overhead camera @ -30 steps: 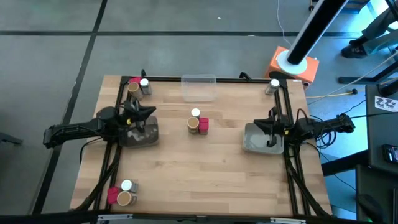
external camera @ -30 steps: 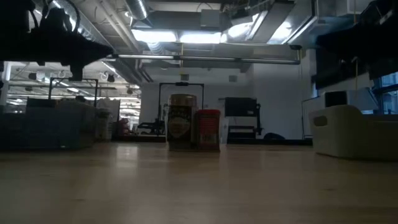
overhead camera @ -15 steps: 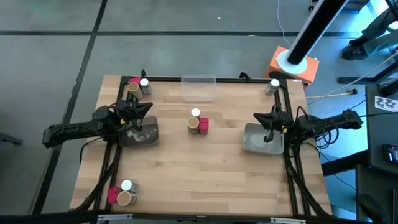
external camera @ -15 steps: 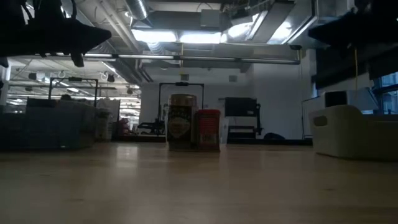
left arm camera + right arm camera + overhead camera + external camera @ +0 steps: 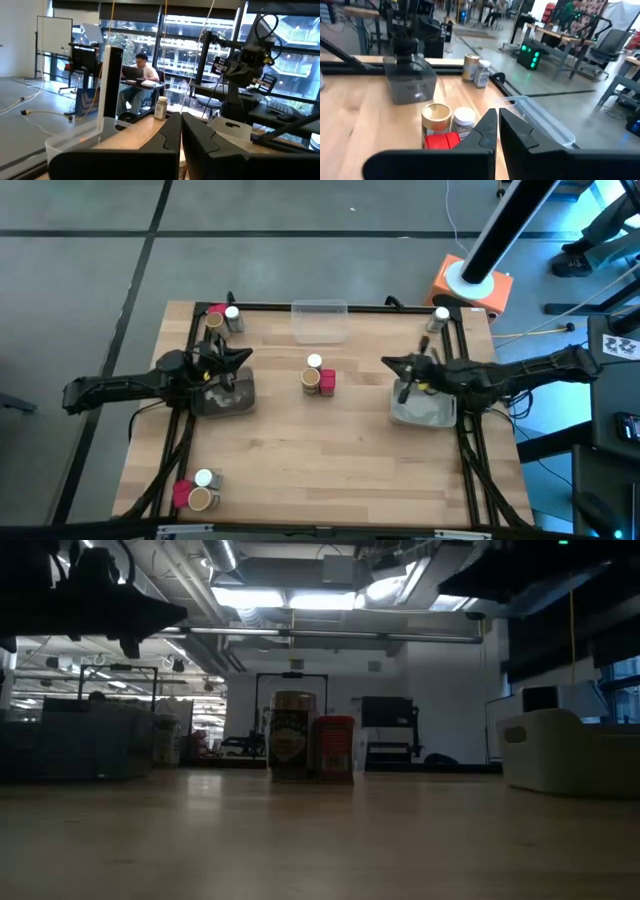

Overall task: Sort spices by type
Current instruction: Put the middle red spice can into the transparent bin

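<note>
Sorting not begun — spices (image 5: 318,376) in mixed bunches, middle bunch near clear tray (image 5: 319,320). Left gripper (image 5: 238,358), right gripper (image 5: 392,364) — fingers closed, holding nothing.

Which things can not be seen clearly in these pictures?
- High view: the shut left gripper covers part of the dark grey shallow bin; its contents are not visible.
- Low view: the pale bin shows only its wall, and the picture's edge cuts it off.
- Right wrist view: the right gripper partly hides the red block and the white-capped clear jar.
</note>
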You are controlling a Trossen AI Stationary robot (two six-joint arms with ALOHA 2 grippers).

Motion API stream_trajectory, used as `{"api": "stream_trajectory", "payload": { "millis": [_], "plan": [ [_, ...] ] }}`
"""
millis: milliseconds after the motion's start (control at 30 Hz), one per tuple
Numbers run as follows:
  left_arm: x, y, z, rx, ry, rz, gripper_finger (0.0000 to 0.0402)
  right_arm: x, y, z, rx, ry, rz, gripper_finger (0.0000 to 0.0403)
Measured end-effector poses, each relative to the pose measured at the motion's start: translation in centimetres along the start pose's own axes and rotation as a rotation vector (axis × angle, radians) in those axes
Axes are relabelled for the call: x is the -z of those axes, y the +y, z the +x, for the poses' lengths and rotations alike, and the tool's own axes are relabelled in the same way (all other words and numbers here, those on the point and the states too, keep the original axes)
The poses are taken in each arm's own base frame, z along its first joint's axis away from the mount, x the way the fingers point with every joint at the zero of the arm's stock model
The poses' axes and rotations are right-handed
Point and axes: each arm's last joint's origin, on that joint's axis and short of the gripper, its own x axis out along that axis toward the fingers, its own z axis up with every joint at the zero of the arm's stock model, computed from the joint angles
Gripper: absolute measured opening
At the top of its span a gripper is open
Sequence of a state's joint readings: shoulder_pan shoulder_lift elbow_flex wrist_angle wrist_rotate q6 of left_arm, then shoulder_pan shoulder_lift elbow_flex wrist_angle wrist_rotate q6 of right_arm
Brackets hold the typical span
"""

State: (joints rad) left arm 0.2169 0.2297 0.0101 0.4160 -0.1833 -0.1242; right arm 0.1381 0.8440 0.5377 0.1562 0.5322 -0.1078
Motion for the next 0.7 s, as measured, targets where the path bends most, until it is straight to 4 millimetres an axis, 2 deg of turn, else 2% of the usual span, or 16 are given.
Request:
{"api": "stream_trajectory", "payload": {
  "millis": [167,267,333,533,700],
  "plan": [
    [0.0,0.0,0.0,0.000,0.002,0.008,0.0004,-0.5,0.3,3.6,-0.034,0.105,-0.027,0.0028],
    [0.0,0.0,0.0,0.000,0.002,0.024,0.0004,-0.8,0.2,5.6,-0.071,0.185,0.014,0.0065],
    [0.0,0.0,0.0,0.000,0.002,0.024,0.0004,-0.9,0.1,6.8,-0.112,0.235,0.036,0.0109],
    [0.0,0.0,0.0,0.000,0.001,0.024,0.0004,-1.2,-0.4,9.9,-0.228,0.366,0.077,0.0273],
    [-0.1,0.0,0.0,0.001,-0.010,0.020,0.0004,-0.3,-0.2,11.1,-0.220,0.409,0.033,0.0379]
  ]
}}
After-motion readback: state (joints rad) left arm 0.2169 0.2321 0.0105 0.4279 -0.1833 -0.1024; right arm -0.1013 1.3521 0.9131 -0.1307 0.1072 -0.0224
